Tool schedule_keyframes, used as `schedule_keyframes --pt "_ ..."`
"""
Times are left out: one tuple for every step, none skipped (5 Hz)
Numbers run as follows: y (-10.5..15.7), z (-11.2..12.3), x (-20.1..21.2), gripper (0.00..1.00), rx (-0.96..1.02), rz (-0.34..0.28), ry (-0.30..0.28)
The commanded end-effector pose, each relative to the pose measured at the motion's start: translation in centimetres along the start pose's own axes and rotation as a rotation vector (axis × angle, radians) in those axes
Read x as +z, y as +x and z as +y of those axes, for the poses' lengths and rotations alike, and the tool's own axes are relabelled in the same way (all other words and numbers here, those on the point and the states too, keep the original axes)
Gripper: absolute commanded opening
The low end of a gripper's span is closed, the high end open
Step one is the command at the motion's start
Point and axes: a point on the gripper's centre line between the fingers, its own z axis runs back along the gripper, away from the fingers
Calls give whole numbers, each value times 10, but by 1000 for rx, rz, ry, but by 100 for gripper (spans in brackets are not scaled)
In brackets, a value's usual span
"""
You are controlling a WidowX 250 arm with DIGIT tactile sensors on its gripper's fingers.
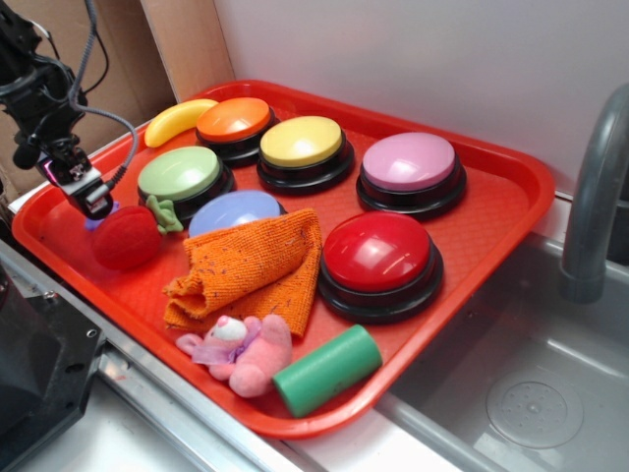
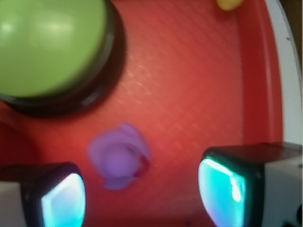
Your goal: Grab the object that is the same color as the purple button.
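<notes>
At the left end of the red tray (image 1: 511, 211), the gripper (image 1: 93, 202) hovers just above the small purple figure (image 2: 119, 156), which lies on the tray floor near the green button (image 1: 180, 173) and the red plush strawberry (image 1: 126, 237). The jaws stand wide apart and hold nothing — this looks like the approach before the grasp. Next it likely must descend and close. The wrist view shows the figure plainly, nearer the left fingertip (image 2: 64, 201); only the exterior view shows the lilac-pink button (image 1: 410, 161), far right.

Purple figure (image 1: 98, 218) mostly hidden behind strawberry (image 1: 126, 236); blurred in wrist view, green button (image 2: 47, 47) cut off.
</notes>
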Motion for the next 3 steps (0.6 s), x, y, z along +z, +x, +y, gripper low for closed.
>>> schedule_keyframes --pt "6 -1 -14 100 -9 -27 -29" --pt "7 -4 -19 100 -30 -44 -67" --pt "7 -4 -24 100 -23 -25 -60"
